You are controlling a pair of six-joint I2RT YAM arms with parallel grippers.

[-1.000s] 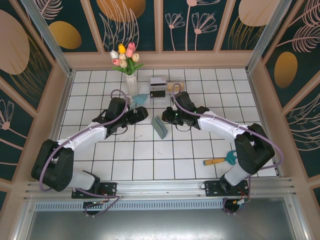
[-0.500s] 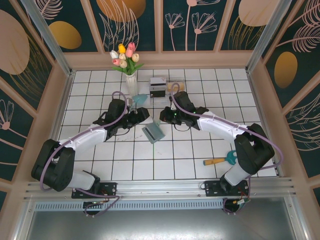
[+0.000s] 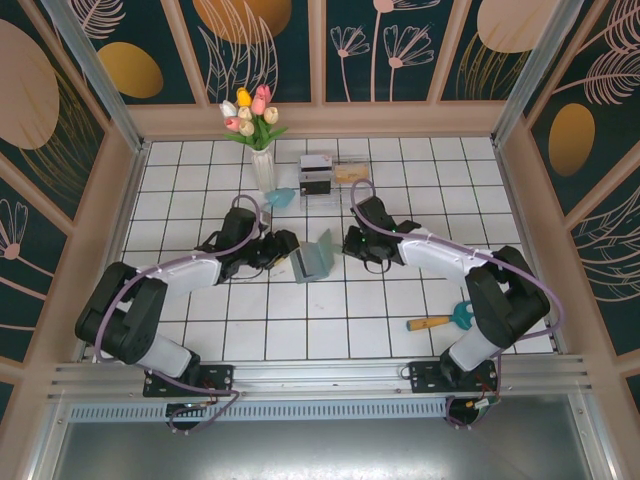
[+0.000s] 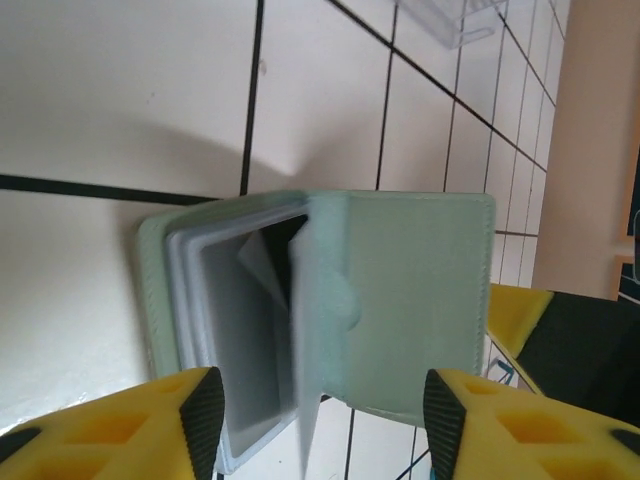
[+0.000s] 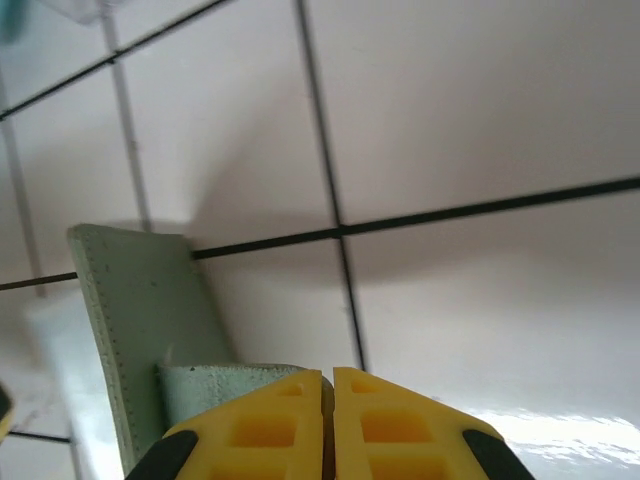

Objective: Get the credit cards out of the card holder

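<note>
The card holder [image 3: 313,262] hangs half open above the tiles at the centre, sage-green outside and blue-grey inside [image 4: 235,330]. My right gripper [image 3: 347,244] is shut on the edge of its green flap [image 5: 215,385] and holds that side up. My left gripper [image 3: 284,250] straddles the card holder from the left, and its black pads [image 4: 205,420] stand apart with small gaps to the covers. The left gripper [image 4: 323,425] holds nothing. The credit cards are hidden inside; a pale leaf [image 4: 262,270] shows in the fold, and I cannot tell whether it is a card.
A vase of tulips [image 3: 260,135] and a clear compartment box [image 3: 320,176] stand behind the grippers, with a small teal thing [image 3: 282,197] between them. A yellow-handled tool [image 3: 440,320] lies at the front right. Wooden walls frame the tiled floor.
The card holder has gone from a narrow folded strip to half open, shifted slightly left. The left gripper has moved in around it and its jaws have narrowed. The right gripper has stayed shut.
</note>
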